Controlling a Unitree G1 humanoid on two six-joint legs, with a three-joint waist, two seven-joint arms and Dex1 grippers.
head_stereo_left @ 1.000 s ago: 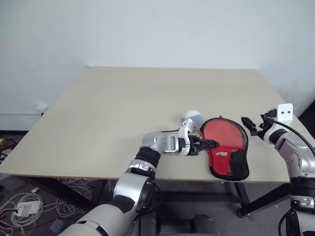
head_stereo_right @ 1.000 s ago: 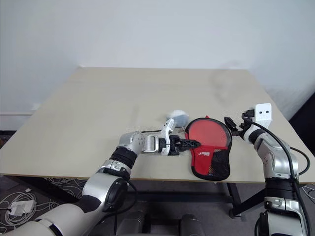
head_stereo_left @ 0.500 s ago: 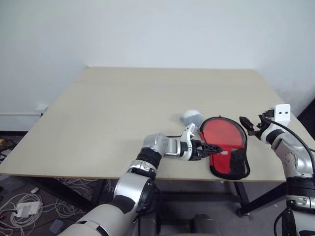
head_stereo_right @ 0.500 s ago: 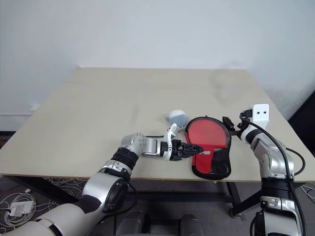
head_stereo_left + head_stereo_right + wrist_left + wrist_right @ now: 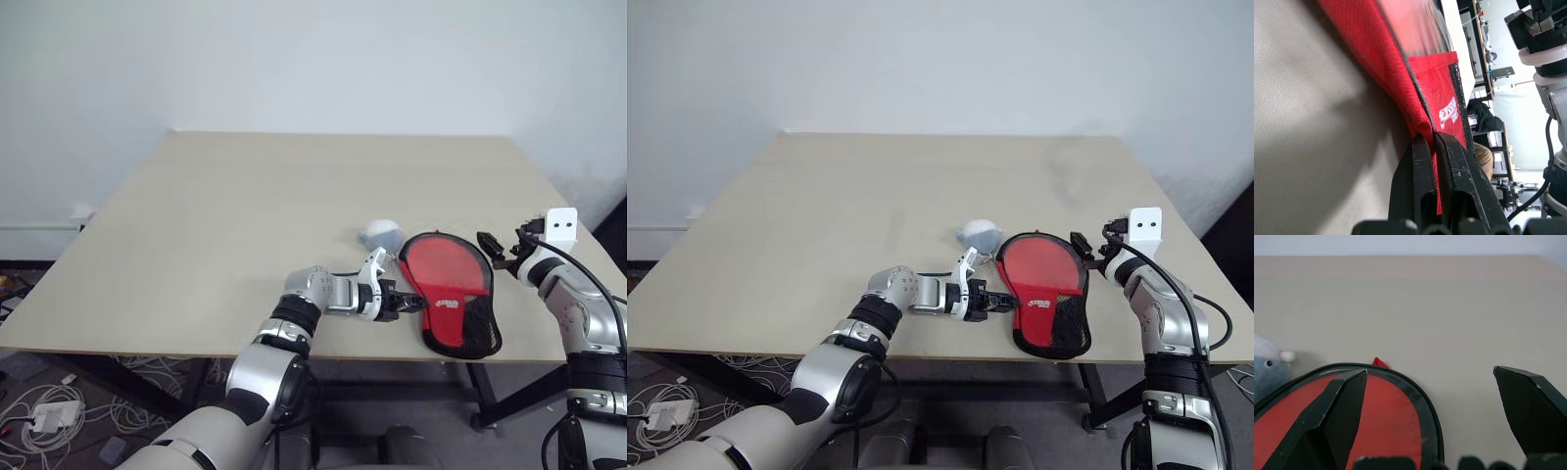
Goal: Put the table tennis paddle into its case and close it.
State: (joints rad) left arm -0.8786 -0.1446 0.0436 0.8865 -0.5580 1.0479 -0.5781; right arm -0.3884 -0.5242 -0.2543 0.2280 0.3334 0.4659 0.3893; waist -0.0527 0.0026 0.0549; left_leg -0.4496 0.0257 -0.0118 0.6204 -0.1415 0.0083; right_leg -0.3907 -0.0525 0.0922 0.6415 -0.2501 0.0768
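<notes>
The red case with black trim and mesh lies flat near the table's front right corner, its white print facing up. My left gripper reaches in from the left and is shut on the case's left edge, the red fabric pinched between its black fingers. At the case's far right rim, my right gripper hovers open, with the black-edged red rim just below its fingers. The table tennis paddle is in the case, its red face showing through the clear window.
A small grey plush object sits on the tan table just beyond the case's left side. The table's front edge runs close below the case, and its right edge is beside my right arm.
The left gripper's fingers closed from open onto the case's left edge. The right gripper kept still and open.
</notes>
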